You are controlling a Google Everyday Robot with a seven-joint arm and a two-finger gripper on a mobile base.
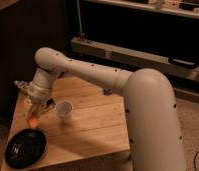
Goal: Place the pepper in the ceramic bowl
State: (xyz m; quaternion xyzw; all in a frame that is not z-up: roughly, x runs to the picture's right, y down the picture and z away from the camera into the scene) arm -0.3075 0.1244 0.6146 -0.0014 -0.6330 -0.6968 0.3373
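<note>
The orange pepper point(32, 120) hangs at the tip of my gripper point(34, 115), well above the wooden table and a little beyond the far rim of the glossy black ceramic bowl point(25, 148). The bowl sits at the table's front left corner. My white arm point(88, 75) reaches in from the right and bends down over the table's left side. The gripper is shut on the pepper, whose lower end shows below the fingers.
A small translucent white cup point(64, 110) stands upright on the wooden table point(93, 125), right of the gripper. A small blue object point(107, 92) peeks out at the table's back edge behind the arm. A dark cabinet and metal rail stand behind.
</note>
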